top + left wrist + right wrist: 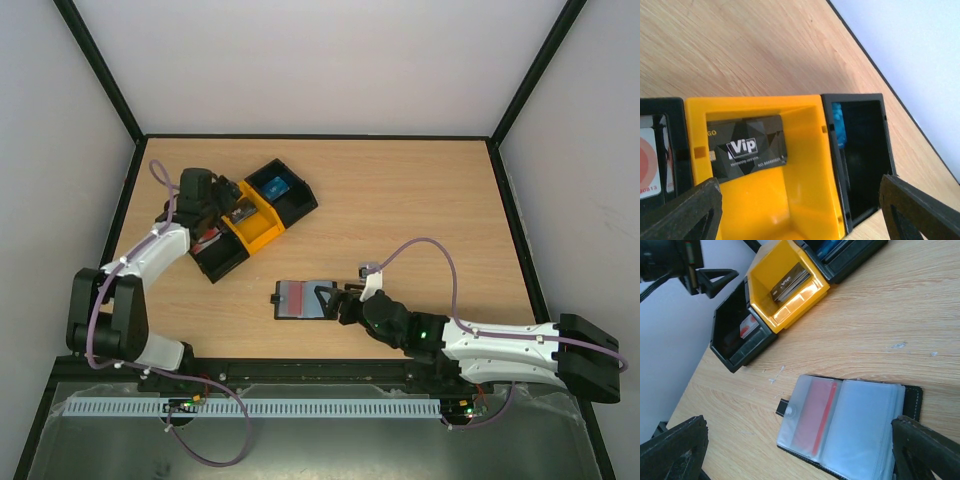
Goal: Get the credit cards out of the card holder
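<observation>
The card holder [867, 420] lies open on the table, clear sleeves up, its small black tab [782, 408] to the left. One red credit card [816, 416] sits in its left sleeve. My right gripper [800, 460] hovers open over the holder [300, 298], its right finger [927, 450] at the holder's right edge. My left gripper [800, 215] is open and empty above the yellow bin [805, 165], where a black VIP card [747, 147] lies. A blue card [838, 125] stands in the black bin [865, 150] on the right. A white and red card [650, 167] lies in the left black bin.
The three bins [255, 215] stand in a slanted row at the table's back left, under my left gripper [230, 205]. My right gripper [335, 300] is near the front middle. Black frame rails run along the table's edges [505, 200].
</observation>
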### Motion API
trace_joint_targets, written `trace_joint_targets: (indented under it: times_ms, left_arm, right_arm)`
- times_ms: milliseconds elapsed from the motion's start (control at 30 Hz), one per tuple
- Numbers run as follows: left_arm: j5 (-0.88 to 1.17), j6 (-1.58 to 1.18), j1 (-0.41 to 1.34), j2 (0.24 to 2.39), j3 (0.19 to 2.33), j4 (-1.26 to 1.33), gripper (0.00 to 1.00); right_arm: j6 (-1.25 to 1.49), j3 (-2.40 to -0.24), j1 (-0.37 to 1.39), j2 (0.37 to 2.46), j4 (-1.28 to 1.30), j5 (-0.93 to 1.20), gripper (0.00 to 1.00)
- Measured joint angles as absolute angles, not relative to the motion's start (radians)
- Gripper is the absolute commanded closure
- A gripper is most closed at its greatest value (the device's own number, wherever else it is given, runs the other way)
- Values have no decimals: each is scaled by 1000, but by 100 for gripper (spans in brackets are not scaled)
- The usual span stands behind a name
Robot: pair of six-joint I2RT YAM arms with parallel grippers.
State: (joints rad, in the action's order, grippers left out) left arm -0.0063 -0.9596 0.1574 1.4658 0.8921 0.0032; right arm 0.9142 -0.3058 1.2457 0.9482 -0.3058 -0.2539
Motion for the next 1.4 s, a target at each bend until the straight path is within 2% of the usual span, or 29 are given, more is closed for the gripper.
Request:
trace_joint_targets:
  times_ms: [267,467,533,767,1100,1200,1400]
  left_arm:
    - [118,-830,157,1370,886,-109,9]
    - [246,-749,157,1257,821,-145,13]
    - [289,-722,160,1225,796,-154,15]
    - [400,-653,218,1121,670,-169,16]
    - [488,-651,391,1010,515,-154,19]
    - [509,-667,400,986,476,-111,21]
    - [545,-707,411,987,398,-22,24]
  right_arm:
    - [970,-321,1246,948,-220,-312,2]
    - [977,-321,1246,948,-182,-329,0]
    - [976,-321,1246,948,-182,-328,6]
    - [974,-323,1246,994,-198,-311,39]
    - [996,-389,1246,1196,-281,-238,65]
    - [1004,-401,1246,1237,-310,-222,68]
    - [1015,-413,1246,1307,-327,-220,68]
